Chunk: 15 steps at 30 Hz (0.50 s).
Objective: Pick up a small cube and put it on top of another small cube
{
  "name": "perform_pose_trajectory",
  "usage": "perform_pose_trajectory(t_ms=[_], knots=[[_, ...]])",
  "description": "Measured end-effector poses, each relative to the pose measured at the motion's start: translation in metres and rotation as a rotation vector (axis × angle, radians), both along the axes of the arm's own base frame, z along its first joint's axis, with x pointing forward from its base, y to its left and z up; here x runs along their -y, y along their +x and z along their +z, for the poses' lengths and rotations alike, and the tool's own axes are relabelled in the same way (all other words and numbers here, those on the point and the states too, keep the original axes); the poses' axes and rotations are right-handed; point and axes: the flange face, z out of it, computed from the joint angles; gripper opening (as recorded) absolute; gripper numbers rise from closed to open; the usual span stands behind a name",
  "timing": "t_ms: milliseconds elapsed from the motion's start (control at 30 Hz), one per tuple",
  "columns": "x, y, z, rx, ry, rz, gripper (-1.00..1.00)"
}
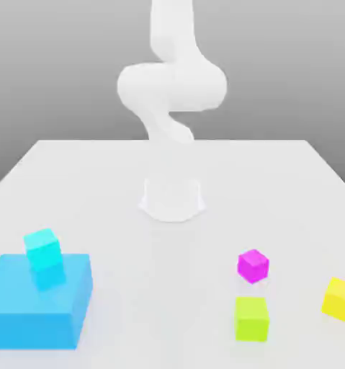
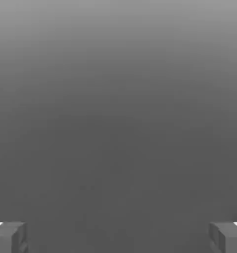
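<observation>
A white table (image 1: 117, 180) stood under grey. The pink cube (image 1: 253, 265) sat at four o'clock, the cyan cube (image 1: 43, 253) at eight. The gripper (image 2: 118, 237) gaped wide, empty.

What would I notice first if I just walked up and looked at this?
Probably the big white robot arm standing at the back of the white table. Next, the bright blocks: a turquoise cube on the big flat blue block at the exterior view's left, and at its right a pink cube, a yellow-green cube and a yellow cube.
</observation>
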Motion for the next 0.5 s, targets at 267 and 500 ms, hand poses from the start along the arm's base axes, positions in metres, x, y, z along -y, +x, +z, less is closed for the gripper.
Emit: perform_pose_trajectory(t_ms=[267,500], knots=[[-0.085,0.033,-0.199,-0.278,-0.042,0.189,0.0],[-0.141,-0.033,-0.377,-0.539,-0.133,0.363,0.0]])
